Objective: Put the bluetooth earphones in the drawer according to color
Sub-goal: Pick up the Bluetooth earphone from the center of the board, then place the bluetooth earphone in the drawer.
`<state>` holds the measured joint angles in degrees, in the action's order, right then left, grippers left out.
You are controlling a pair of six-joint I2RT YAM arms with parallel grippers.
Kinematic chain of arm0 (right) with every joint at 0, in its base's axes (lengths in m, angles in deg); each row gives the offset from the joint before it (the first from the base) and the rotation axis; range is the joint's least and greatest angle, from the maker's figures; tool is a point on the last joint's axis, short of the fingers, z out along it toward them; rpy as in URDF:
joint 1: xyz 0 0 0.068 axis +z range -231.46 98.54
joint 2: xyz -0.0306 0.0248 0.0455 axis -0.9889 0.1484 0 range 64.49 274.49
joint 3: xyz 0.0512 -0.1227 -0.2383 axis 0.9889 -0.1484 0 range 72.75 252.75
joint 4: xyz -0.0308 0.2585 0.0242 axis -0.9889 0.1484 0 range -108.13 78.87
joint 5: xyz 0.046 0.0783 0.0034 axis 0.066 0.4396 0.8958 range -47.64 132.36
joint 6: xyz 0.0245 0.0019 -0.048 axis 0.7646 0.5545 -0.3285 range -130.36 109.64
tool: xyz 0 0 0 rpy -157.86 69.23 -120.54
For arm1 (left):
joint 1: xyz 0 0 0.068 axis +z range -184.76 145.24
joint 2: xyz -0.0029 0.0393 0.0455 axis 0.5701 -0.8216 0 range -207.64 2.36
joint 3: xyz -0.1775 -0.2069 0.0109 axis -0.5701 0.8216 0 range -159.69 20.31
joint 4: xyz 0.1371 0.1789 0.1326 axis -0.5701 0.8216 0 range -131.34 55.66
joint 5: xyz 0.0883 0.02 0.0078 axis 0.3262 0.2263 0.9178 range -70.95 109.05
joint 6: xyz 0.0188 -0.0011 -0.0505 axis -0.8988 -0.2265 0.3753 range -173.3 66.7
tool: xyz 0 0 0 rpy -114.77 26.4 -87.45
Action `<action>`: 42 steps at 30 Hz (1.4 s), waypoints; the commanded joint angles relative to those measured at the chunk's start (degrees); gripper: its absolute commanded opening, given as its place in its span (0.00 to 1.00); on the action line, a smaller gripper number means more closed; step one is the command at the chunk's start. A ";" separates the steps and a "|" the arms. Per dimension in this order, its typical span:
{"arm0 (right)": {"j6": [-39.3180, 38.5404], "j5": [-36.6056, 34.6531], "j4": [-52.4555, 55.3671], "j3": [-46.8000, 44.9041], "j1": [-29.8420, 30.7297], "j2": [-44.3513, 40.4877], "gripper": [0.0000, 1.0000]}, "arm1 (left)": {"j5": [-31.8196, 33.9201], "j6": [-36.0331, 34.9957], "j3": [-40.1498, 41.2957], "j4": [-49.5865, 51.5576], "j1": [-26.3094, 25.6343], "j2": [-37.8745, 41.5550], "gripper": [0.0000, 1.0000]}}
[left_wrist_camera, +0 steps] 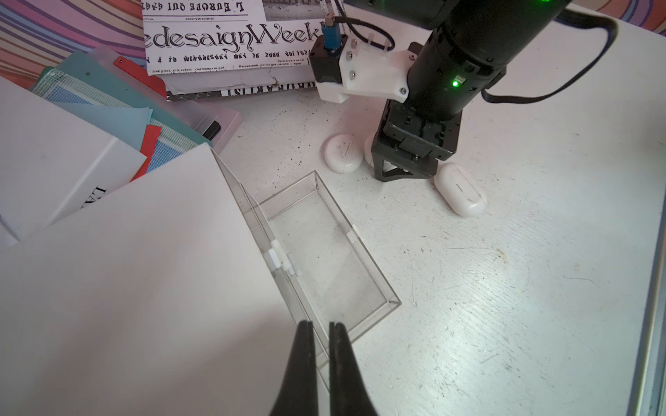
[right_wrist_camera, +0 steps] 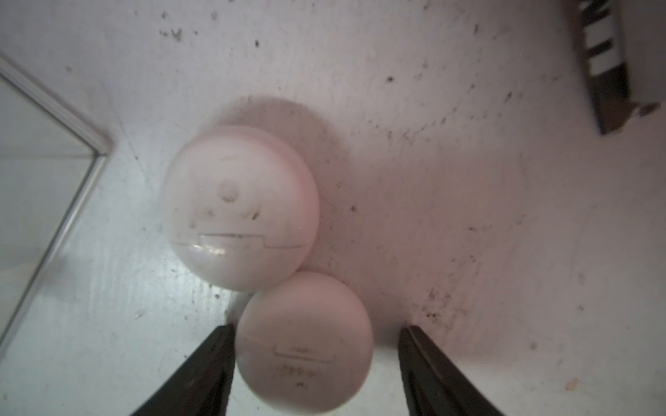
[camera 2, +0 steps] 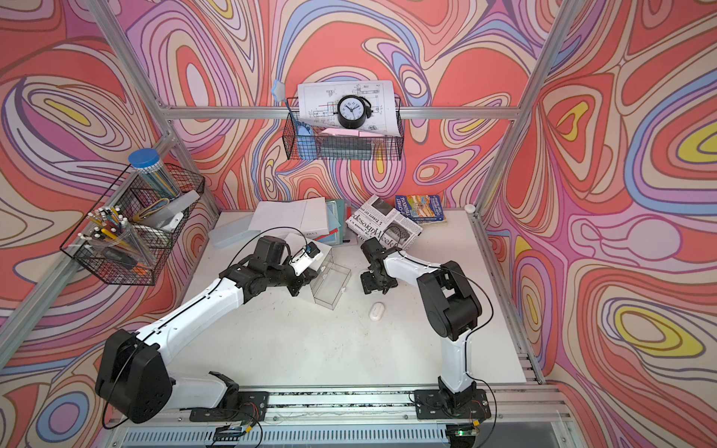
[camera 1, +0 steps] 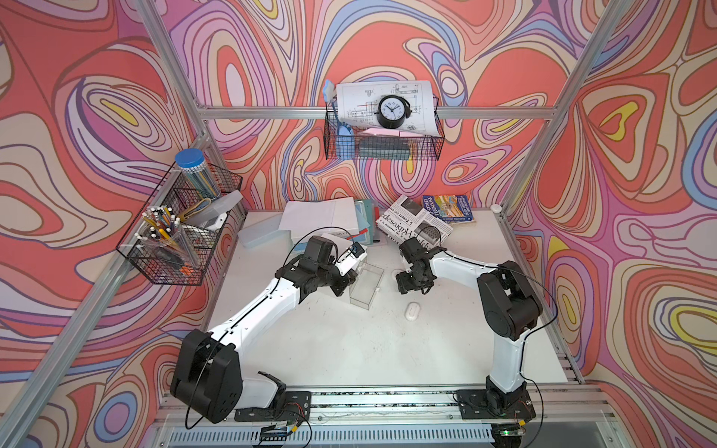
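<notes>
Three white bluetooth earphones cases lie on the table. In the right wrist view one round case (right_wrist_camera: 304,345) sits between the fingers of my open right gripper (right_wrist_camera: 317,331), against one finger and clear of the other, and touches a second round case (right_wrist_camera: 239,207). An oval case (camera 1: 412,310) lies nearer the front, also visible as the oval case (left_wrist_camera: 459,189). The drawer (left_wrist_camera: 324,252), clear and with nothing in it, is pulled out of its white cabinet (left_wrist_camera: 144,288). My left gripper (left_wrist_camera: 321,324) is shut on the drawer's clear side wall.
A newspaper (camera 1: 413,225) and a book (camera 1: 448,207) lie behind the right arm. Papers and folders (camera 1: 322,213) and a frosted pencil box (camera 1: 264,232) are at the back left. Wire baskets hang on the left frame (camera 1: 178,229) and the back rail (camera 1: 382,132).
</notes>
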<state>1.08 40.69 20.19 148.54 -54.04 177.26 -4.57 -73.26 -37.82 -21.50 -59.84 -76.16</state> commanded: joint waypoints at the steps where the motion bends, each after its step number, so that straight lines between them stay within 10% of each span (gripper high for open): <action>1: -0.03 -0.29 -0.58 -0.84 -0.21 0.48 0.71 | 0.15 -0.78 -0.93 1.16 0.24 0.38 0.00; 20: 4.07 -0.34 -8.10 -7.58 -0.35 -2.17 0.41 | -0.15 -0.82 -1.20 1.50 0.24 -0.41 0.00; 28: 5.92 -1.53 -9.64 -9.17 -0.26 -8.75 0.00 | -0.64 -0.46 -1.29 1.44 0.26 0.29 0.00; 42: 6.13 6.29 -18.36 -7.17 2.32 -16.51 0.00 | 0.62 -0.68 -0.41 -0.01 0.34 4.65 0.00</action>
<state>6.29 43.49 4.67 140.21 -52.80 159.88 -4.59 -73.26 -37.82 -21.15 -59.84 -72.42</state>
